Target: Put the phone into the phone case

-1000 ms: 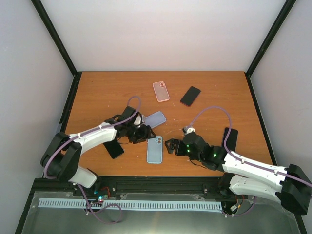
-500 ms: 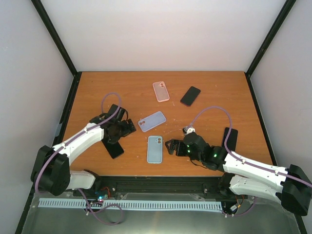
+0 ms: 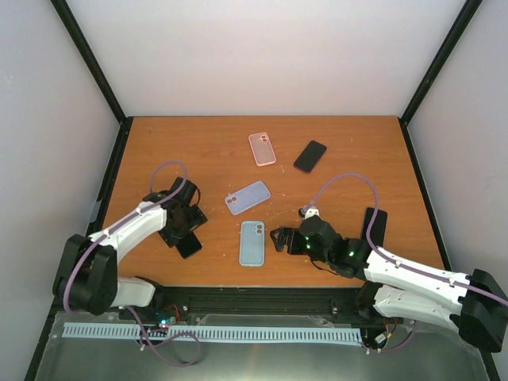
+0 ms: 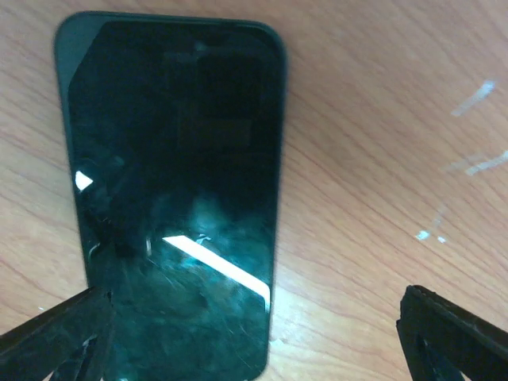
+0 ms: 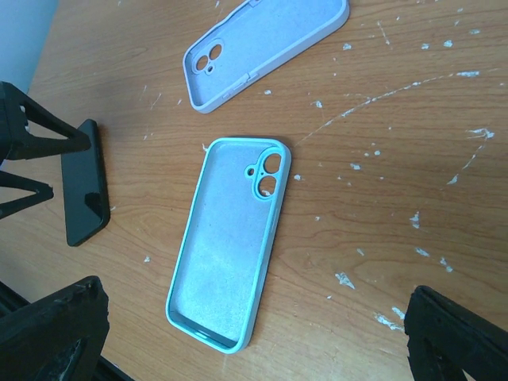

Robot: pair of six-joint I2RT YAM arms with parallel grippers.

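A black phone [image 4: 175, 198] lies screen up on the wooden table, close under my left gripper [image 4: 254, 349], which is open with one fingertip over the phone's near end and the other over bare wood. From above, the left gripper [image 3: 182, 228] hovers over this phone [image 3: 190, 247]. An empty light blue phone case [image 5: 230, 246] lies open side up in front of my right gripper [image 5: 254, 341], which is open and holds nothing. In the top view this case [image 3: 252, 243] sits just left of the right gripper [image 3: 279, 238].
A lavender case [image 3: 247, 198] lies behind the blue one, also in the right wrist view as the lavender case [image 5: 262, 48]. A pink case [image 3: 262, 148] and a second black phone [image 3: 309, 156] are at the back. Another dark phone [image 3: 374, 227] lies beside the right arm.
My left gripper opened wider and pulled back left to hover over the near black phone. The lavender case stayed where it was. The right arm stayed put.
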